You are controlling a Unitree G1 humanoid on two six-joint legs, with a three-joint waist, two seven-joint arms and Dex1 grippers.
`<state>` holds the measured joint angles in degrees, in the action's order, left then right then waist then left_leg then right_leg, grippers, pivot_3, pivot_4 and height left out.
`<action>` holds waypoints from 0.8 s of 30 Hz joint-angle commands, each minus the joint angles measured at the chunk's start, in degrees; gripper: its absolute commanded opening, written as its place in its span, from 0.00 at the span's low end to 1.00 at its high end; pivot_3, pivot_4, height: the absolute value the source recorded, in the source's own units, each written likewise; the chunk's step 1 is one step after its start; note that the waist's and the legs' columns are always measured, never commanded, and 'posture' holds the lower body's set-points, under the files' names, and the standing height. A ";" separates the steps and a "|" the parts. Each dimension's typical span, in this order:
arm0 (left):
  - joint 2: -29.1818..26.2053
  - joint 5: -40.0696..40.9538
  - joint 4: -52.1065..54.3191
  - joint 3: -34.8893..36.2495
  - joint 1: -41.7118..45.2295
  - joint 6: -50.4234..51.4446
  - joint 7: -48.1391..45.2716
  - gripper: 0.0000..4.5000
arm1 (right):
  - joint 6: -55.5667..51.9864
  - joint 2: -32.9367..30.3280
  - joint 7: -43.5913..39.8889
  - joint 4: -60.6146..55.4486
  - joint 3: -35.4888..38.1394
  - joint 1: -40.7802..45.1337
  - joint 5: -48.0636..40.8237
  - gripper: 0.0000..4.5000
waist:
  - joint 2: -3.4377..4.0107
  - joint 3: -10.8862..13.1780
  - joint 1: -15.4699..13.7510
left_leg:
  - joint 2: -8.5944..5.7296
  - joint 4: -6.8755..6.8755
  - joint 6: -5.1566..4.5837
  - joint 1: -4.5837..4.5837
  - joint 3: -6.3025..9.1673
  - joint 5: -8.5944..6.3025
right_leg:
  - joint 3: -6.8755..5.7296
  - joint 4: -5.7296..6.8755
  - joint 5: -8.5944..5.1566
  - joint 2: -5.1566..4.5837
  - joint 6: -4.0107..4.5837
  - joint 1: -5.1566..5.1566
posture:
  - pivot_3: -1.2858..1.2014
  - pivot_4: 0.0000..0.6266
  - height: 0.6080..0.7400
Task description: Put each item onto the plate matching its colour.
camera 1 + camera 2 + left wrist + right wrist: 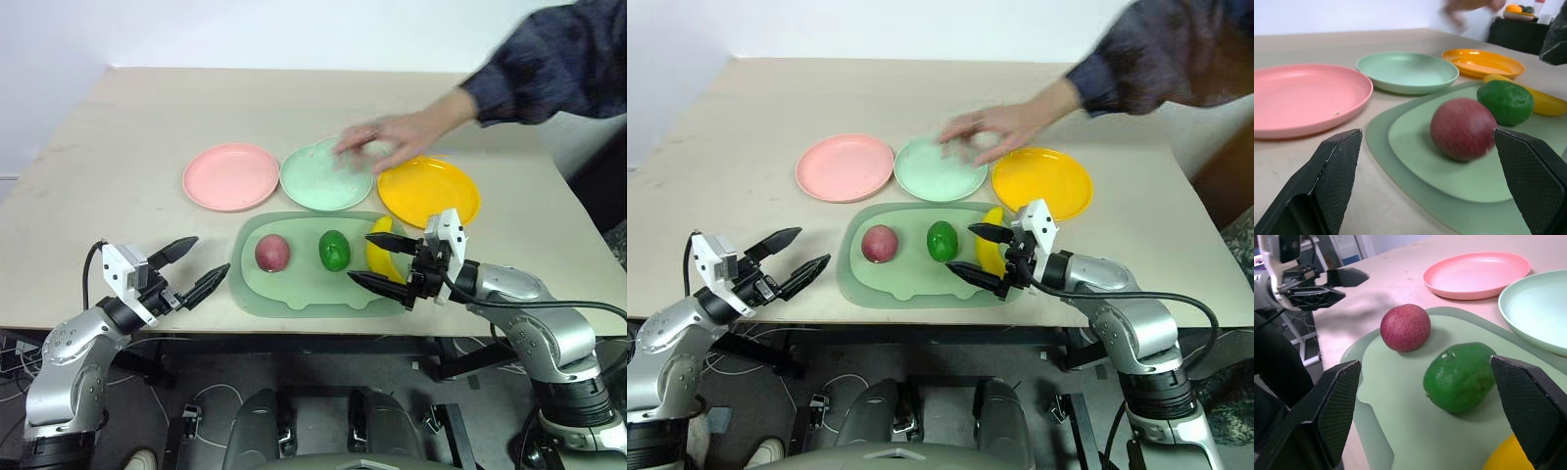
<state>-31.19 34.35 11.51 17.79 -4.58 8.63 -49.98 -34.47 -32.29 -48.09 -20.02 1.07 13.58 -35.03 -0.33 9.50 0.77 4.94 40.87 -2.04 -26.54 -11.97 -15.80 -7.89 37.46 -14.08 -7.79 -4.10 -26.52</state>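
Right gripper (384, 260) partly hides the banana (379, 253)

Left gripper (191, 269) hovers open just left of the tray (247, 294); right gripper (380, 260) gapes over its right end.

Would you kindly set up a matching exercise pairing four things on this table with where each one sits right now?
Things:
1. red fruit
2. banana
3. pink plate
4. person's hand

Places:
A. over the mint plate
B. left end of the tray
C. leftmost in the row of plates
D. right end of the tray, between the right gripper's open fingers

Pairs: 1-B, 2-D, 3-C, 4-A
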 commanded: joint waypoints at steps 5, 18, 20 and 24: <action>0.24 0.60 2.97 -0.46 1.18 0.80 0.77 1.00 | 0.16 1.31 1.91 -1.55 2.32 -0.45 -2.18 1.00 | 0.01 0.00 -0.03 | 0.00 -0.01 0.00 0.00 0.00 0.00 | 0.00 0.00 0.00 0.00 0.01 0.00 | 0.52 0.24 0.66; 2.04 -0.84 -0.89 -4.91 6.89 0.57 -0.45 1.00 | -11.99 0.90 15.54 -3.92 3.98 -0.49 -2.44 1.00 | 0.01 0.00 0.02 | 0.00 -0.02 0.03 -0.02 -0.02 0.02 | 0.00 -0.04 0.02 0.02 0.02 0.00 | 0.52 0.24 0.66; 1.90 -0.62 -1.19 -5.04 7.23 0.73 -0.80 1.00 | -14.72 0.96 17.22 -3.83 3.64 0.23 -2.50 1.00 | 0.01 0.00 0.03 | 0.01 -0.03 0.03 -0.01 -0.02 0.02 | 0.00 -0.04 0.02 0.02 0.02 0.00 | 0.52 0.24 0.66; 1.58 -0.69 -2.50 -4.79 7.61 0.30 -1.64 1.00 | -18.40 1.24 19.73 -3.82 2.86 0.53 -1.78 1.00 | 0.02 0.00 0.05 | 0.01 -0.03 0.02 -0.01 -0.02 0.02 | 0.00 -0.04 0.02 0.02 0.02 0.00 | 0.52 0.24 0.66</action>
<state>-29.08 33.50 8.78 12.25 2.68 9.68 -51.04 -51.81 -31.07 -29.48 -21.66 3.43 13.37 -36.37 -0.31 9.50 0.82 4.94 40.84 -2.02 -26.55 -11.99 -15.78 -7.88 37.43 -14.06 -7.76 -4.08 -26.52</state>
